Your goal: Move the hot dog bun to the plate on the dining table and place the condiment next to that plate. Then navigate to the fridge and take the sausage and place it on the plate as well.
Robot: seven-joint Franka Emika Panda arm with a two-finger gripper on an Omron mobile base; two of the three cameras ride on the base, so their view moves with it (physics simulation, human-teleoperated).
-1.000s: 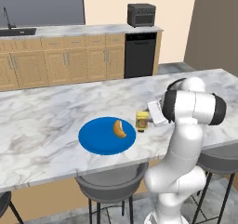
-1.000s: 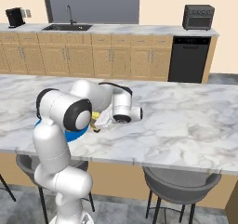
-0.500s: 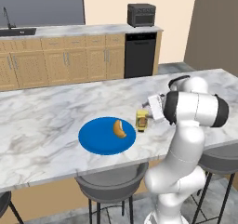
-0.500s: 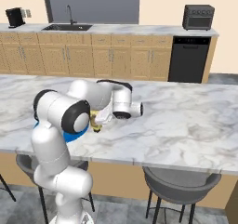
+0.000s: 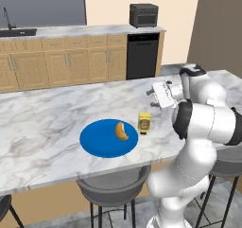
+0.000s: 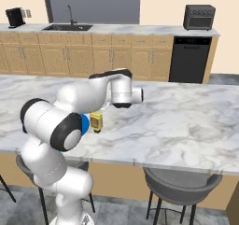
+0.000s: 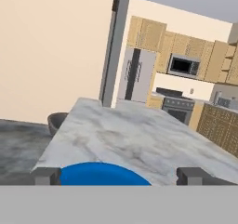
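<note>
item: dining table [image 5: 42, 123], long marble-topped island, white with grey veins, running across both base views; grey stools tucked under its near edge.

item: plate [image 5: 101, 142], large, round, plain blue, flat on the marble near the table's front edge. its far rim also shows at the bottom of the hand view [image 7: 104, 175].

item: hot dog bun [image 5: 121, 131], small golden-tan curved roll, lying on the right part of the plate, inside the rim.

item: condiment [image 5: 144, 122], small yellow squeeze bottle with red-and-yellow label, standing upright on the marble just beside the plate's right edge, apart from the bun. in the right base view it stands at [image 6: 96, 122], below the arm's forearm.

item: gripper [image 5: 153, 97], held above the table, up and to the right of the condiment, clear of it and touching nothing. in the hand view the two dark tips sit wide apart at [image 7: 119, 175], jaws spread, nothing between them; plate rim lies between and below the tips.

item: back counter, wooden cabinets, black dishwasher, toaster oven [image 5: 143, 15] on top.
</note>
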